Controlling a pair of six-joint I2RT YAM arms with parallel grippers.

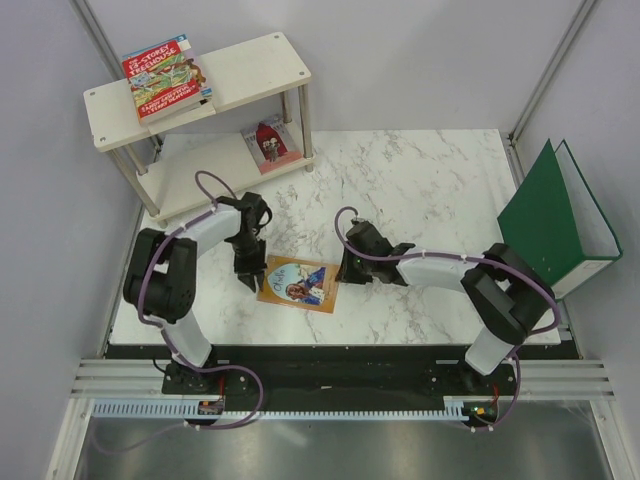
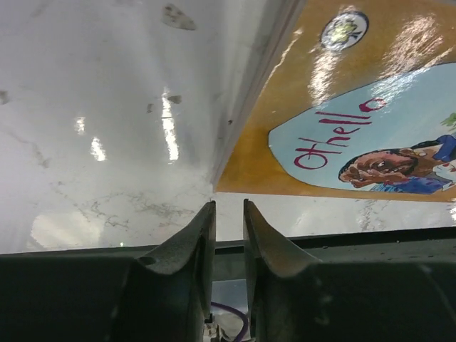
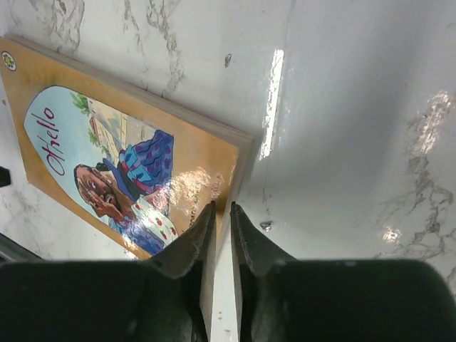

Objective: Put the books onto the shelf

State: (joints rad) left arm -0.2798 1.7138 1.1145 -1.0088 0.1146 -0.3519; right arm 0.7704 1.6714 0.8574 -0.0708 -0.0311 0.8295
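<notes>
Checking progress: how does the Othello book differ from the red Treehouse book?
The Othello book lies on the marble table, the Treehouse book on the top board of the shelf. Othello's cover is orange-brown with a blue picture; Treehouse's is red. Both lie flat, face up.

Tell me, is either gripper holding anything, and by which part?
Nothing looks held. The Othello book lies flat on the table; the shut right gripper is at its edge, the left gripper empty beside its corner.

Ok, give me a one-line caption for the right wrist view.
Right hand, shut, tips at the edge of the orange Othello book lying flat on the marble table.
</notes>
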